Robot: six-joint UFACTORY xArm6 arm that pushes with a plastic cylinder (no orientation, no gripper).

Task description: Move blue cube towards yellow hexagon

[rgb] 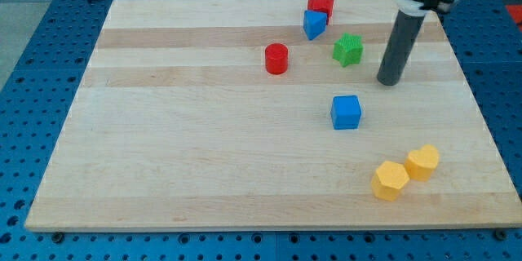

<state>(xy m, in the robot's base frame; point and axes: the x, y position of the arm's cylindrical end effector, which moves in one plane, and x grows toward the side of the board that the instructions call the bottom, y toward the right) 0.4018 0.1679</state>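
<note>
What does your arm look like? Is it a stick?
Pretty much! My arm ends in a straight, round, dark grey rod, smooth and plain, down to my tip. Above it sits a wider black collar with a pale ring around it. I see no cables or markings.

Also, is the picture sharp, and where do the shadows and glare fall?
Camera view: even, soft light; the blue cube and both yellow blocks are sharp, with faint shadows at their bases. My tip casts no clear shadow on the wooden board. No strong glare; the view's top edge is slightly softer.
</note>
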